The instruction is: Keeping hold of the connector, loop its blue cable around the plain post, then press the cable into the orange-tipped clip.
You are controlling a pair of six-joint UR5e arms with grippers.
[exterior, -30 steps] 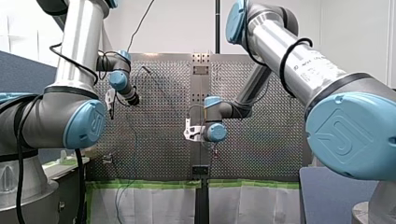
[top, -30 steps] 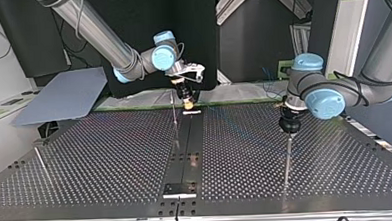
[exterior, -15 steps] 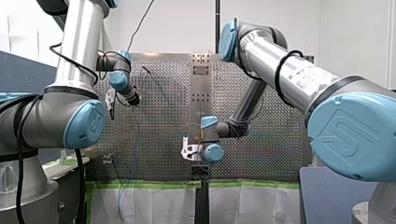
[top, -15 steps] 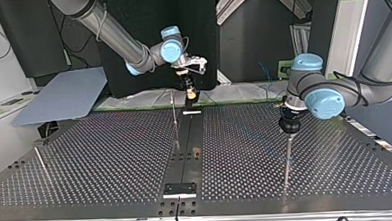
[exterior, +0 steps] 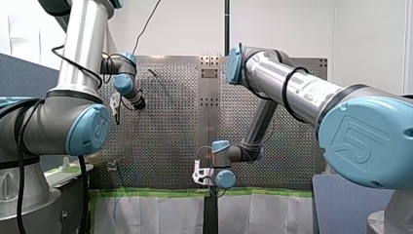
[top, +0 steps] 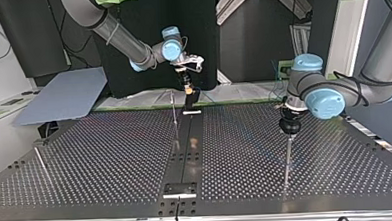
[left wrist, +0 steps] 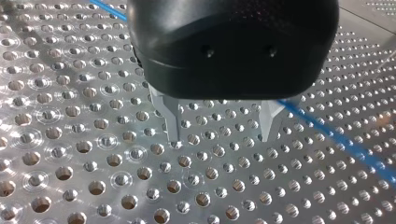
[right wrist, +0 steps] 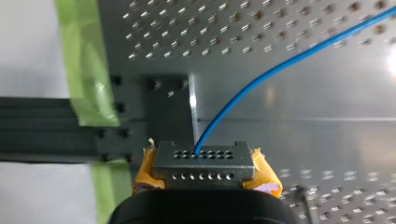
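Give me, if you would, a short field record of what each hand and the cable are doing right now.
Right hand: shut on the grey metal connector with rows of holes, yellow pads either side
Thin blue cable: leaves the connector's hole row, runs out over the perforated metal table
Left hand: open, empty, metal fingers above the table; cable passes beside one finger

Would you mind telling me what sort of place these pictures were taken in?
Most likely a robotics lab or test cell: my left arm and my right arm reach over a perforated metal table, its edge marked with green tape, and a connector on a blue cable is the workpiece.
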